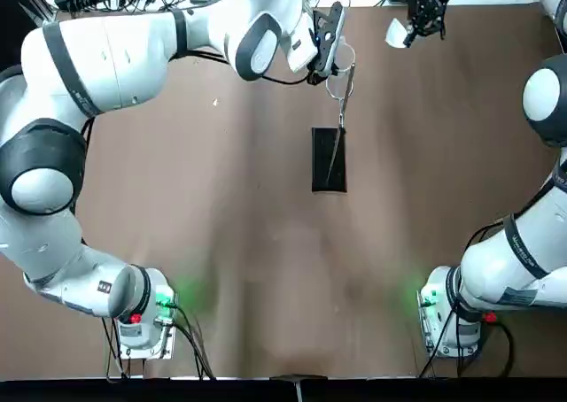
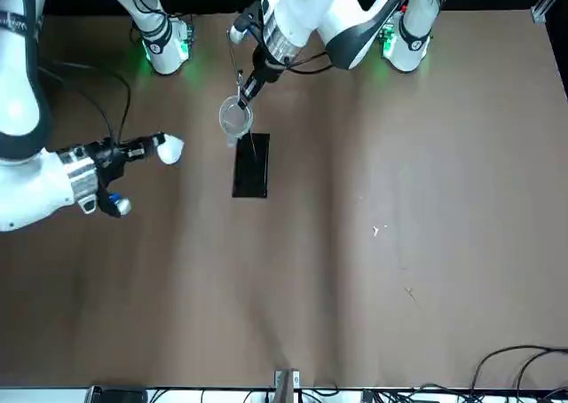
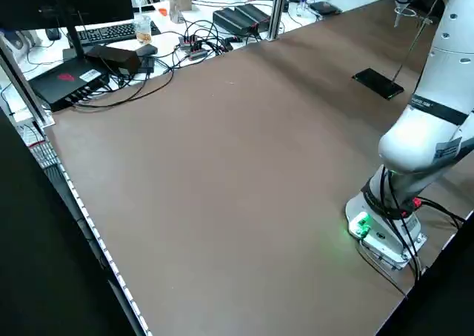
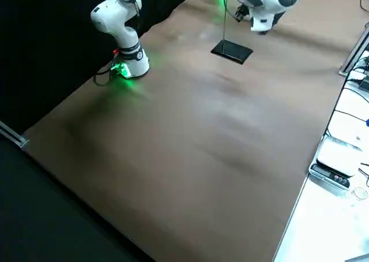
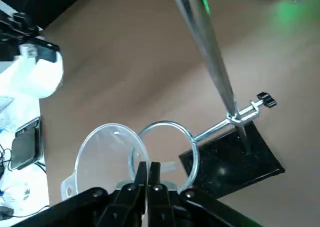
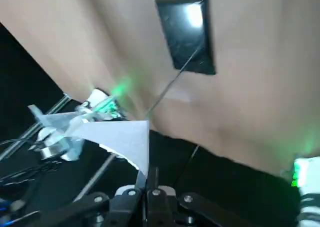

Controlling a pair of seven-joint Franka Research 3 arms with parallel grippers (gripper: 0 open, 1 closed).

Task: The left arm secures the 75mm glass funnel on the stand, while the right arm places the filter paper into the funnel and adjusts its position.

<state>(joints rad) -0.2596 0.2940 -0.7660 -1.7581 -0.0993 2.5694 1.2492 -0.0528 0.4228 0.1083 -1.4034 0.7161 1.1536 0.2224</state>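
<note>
The stand has a black base (image 1: 328,159) and a thin silver rod (image 5: 206,52) ending in a wire ring (image 5: 165,128). My left gripper (image 5: 148,168) is shut on the wall of the clear glass funnel (image 5: 106,152). The funnel hangs beside the ring with its rim overlapping the ring's edge. From the front, the funnel (image 2: 233,119) hangs above the base (image 2: 250,165), under the left gripper (image 2: 246,95). My right gripper (image 2: 145,144) hovers off to the stand's side, shut on the white folded filter paper (image 2: 169,149). That paper (image 6: 125,139) shows cone-like in the right wrist view.
Behind the table's far edge is a desk with a keyboard (image 3: 111,32), cables (image 3: 192,44) and boxes. Both arm bases (image 1: 146,318) (image 1: 452,309) stand at the near edge with green lights. A small white speck (image 2: 376,231) lies on the brown tabletop.
</note>
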